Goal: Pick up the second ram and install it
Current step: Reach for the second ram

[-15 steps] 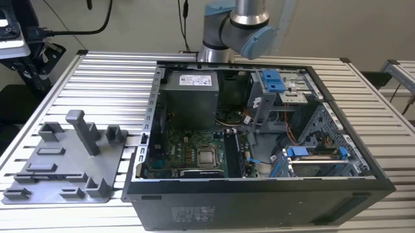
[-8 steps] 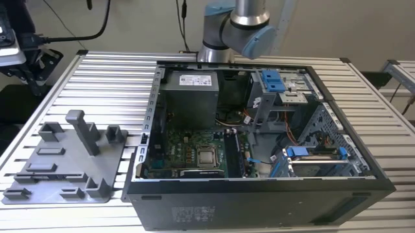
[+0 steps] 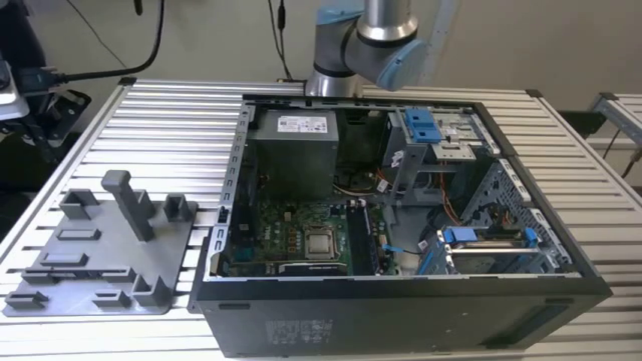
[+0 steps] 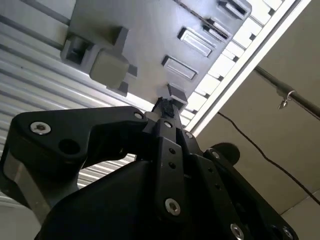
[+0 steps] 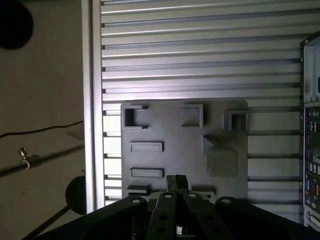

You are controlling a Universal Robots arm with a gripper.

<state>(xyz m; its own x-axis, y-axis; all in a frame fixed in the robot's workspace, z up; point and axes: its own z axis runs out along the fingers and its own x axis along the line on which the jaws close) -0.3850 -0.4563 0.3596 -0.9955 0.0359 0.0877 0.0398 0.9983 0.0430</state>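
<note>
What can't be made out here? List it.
1. Exterior view: ram slots beside the processor, too small and dark to count seated sticks.
2. Exterior view: arm cut off by the top edge.
3. First wrist view: part of the grey tray hidden behind the gripper.
4. First wrist view: computer case cut off by the edge.

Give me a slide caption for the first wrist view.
Hand over the grey tray on the slatted table, computer case beside it.
</note>
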